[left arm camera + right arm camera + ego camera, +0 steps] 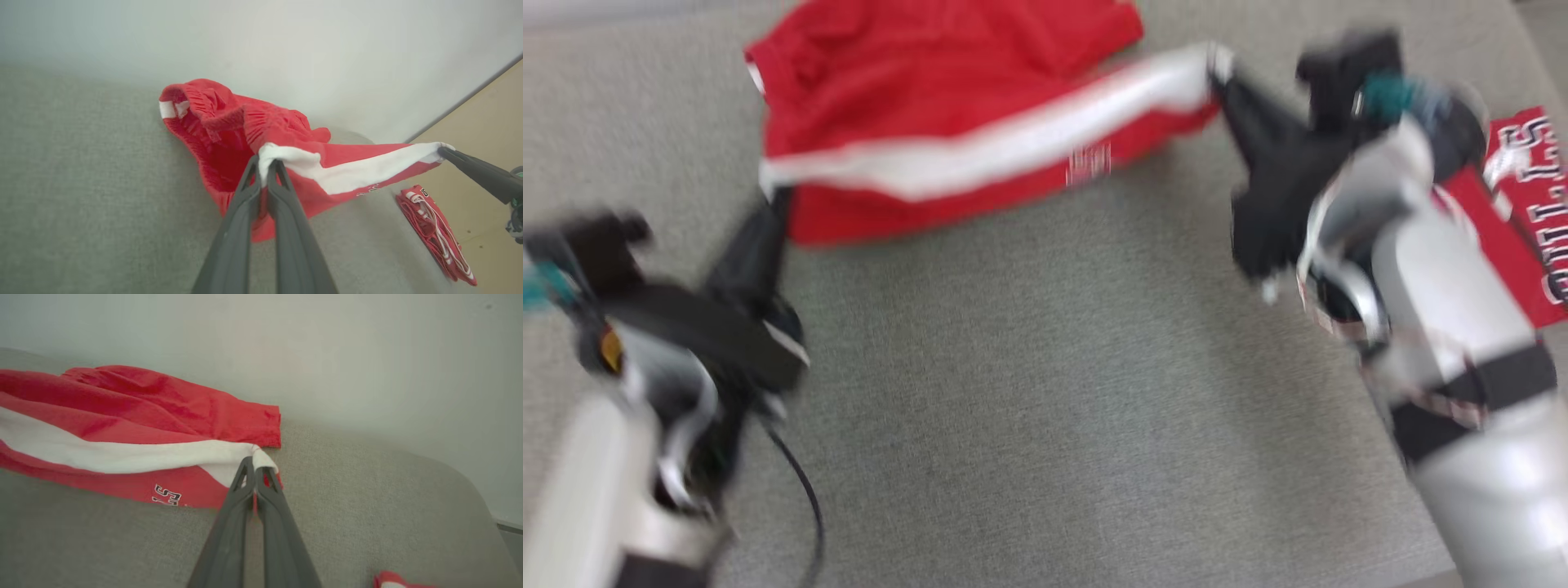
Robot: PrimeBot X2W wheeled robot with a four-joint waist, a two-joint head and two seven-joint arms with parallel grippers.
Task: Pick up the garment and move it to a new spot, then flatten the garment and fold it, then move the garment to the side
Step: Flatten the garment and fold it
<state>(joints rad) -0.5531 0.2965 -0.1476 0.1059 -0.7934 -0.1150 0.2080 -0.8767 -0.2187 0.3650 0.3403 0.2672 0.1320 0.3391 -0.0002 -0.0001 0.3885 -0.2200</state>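
Left gripper [772, 196] and right gripper [1217, 73] are each pinching shut on one end of the white stripe running along the red garment [915, 90], and we are seeing that stripe pulling taut between them while the rest of the cloth is lying toward the back of the desk [1013, 392].

We are looking at a desk covered in coarse grey woven fabric, with a rounded corner showing in the right wrist view. A pale wall [286, 41] is standing behind it, and the left wrist view is also taking in a strip of tan floor [490, 122].

The left wrist view is showing us the garment's gathered, ribbed waistband gaping open beside the left gripper [267, 161]. The right wrist view is showing its flat hemmed leg end by the right gripper [255, 461].

A second red garment [1523, 212] is lying folded at the desk's right edge, with white trim bands showing and dark, white-outlined lettering reading "BULLS".

Small black-outlined letters [167, 495] are sitting near the held garment's hem, and we are not making them out.
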